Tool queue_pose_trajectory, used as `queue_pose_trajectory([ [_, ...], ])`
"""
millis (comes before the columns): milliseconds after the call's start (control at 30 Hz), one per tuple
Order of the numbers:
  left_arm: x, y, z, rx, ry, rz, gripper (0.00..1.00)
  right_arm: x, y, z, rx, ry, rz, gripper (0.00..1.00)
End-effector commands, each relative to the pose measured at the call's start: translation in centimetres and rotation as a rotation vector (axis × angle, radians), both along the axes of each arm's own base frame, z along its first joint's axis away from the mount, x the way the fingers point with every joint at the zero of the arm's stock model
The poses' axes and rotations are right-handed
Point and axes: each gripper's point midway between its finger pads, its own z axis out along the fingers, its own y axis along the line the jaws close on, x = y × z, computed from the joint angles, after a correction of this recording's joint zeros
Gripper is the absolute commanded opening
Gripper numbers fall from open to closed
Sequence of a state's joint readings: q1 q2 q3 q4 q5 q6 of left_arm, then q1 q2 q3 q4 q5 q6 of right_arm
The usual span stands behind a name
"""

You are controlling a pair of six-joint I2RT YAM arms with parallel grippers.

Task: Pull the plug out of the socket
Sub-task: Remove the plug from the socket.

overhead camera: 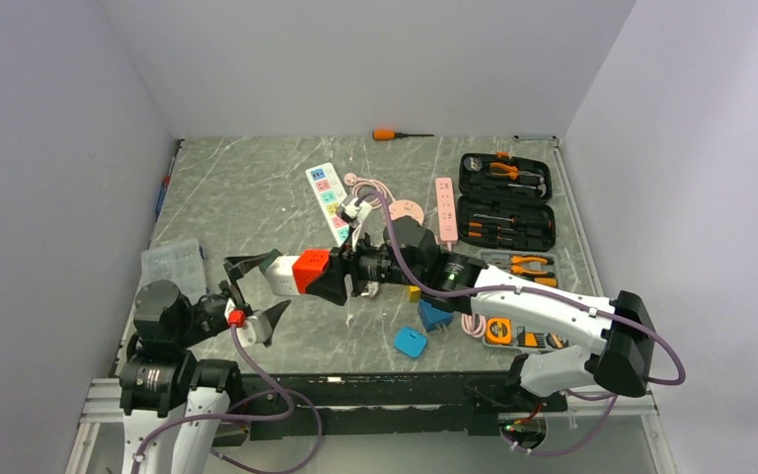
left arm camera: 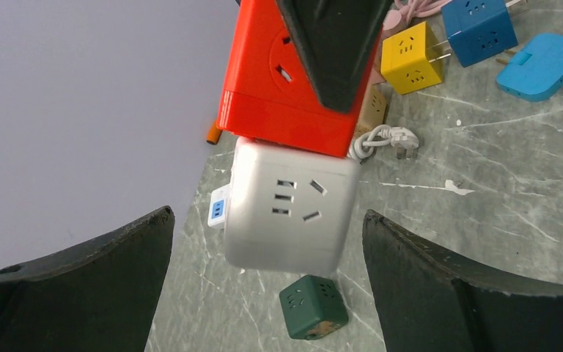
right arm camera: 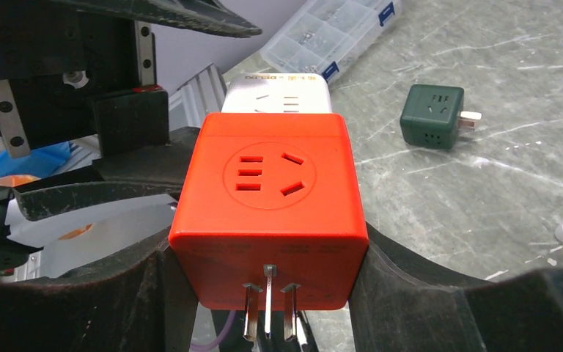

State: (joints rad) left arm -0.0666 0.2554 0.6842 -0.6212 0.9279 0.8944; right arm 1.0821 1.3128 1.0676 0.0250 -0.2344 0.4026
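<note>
A red cube socket [right arm camera: 271,191] is clamped between the fingers of my right gripper [right arm camera: 267,249], its three metal prongs pointing back toward the wrist. A white cube plug [right arm camera: 278,95] sits joined to the red cube's far face. The top view shows the pair held above the table: white cube, red cube, right gripper [overhead camera: 330,278]. My left gripper [left arm camera: 267,224] stands wide open, and the white cube [left arm camera: 289,216] hangs between its fingers with a gap on each side. The red cube [left arm camera: 278,88] shows beyond it.
A green cube [left arm camera: 313,308] lies on the table under the white one. Yellow [left arm camera: 409,57], dark blue [left arm camera: 480,26] and light blue [left arm camera: 542,66] adapters lie to the right. A clear parts box [overhead camera: 173,265], power strips [overhead camera: 326,202] and an open tool case [overhead camera: 505,202] stand around.
</note>
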Motion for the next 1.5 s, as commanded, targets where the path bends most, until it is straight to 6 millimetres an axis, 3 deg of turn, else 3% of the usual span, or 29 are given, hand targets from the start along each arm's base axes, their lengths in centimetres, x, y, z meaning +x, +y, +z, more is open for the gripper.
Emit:
queue_pose_trajectory([
  [0,0.6,-0.4,0.9,-0.001,-0.026,-0.028,0.99,-0.3,1.6,6.9,0.195,-0.071,0.018,0.00],
  [200,0.3,-0.4,-0.9,0.064,-0.023,-0.058,0.99,-0.9,2.0,7.6,0.214,-0.069,0.033,0.00],
  [567,1.2,-0.5,-0.9,0.086,-0.021,-0.072,0.99,-1.6,3.3,7.2,0.215,-0.054,0.061,0.00],
  [633,1.5,-0.4,-0.6,0.077,-0.022,-0.062,0.88,-1.7,3.5,7.0,0.211,-0.055,0.065,0.00],
  [700,2.0,-0.2,-0.4,0.078,-0.023,-0.040,0.70,-1.9,3.4,6.8,0.207,-0.055,0.070,0.00],
  [800,2.7,0.2,0.2,0.080,-0.036,-0.002,0.25,-2.0,3.3,6.1,0.196,-0.048,0.075,0.00],
  [833,2.9,0.3,0.6,0.074,-0.042,0.009,0.15,-2.0,3.3,5.8,0.188,-0.042,0.076,0.00],
  [900,3.0,0.3,1.1,0.073,-0.066,0.008,0.04,-2.1,3.5,5.2,0.172,-0.030,0.083,0.22],
  [933,2.9,0.3,1.4,0.074,-0.083,0.004,0.01,-2.2,3.6,4.8,0.161,-0.025,0.089,0.28],
  [1133,2.2,-0.1,1.5,0.119,-0.113,-0.045,0.00,-2.3,4.4,3.5,0.106,-0.019,0.120,0.72],
  [1233,2.0,-0.1,1.4,0.132,-0.097,-0.054,0.00,-2.3,4.8,3.5,0.097,-0.022,0.135,0.78],
  [1467,1.9,0.0,0.8,0.145,-0.074,-0.059,0.00,-2.4,5.2,3.8,0.119,-0.020,0.149,0.72],
])
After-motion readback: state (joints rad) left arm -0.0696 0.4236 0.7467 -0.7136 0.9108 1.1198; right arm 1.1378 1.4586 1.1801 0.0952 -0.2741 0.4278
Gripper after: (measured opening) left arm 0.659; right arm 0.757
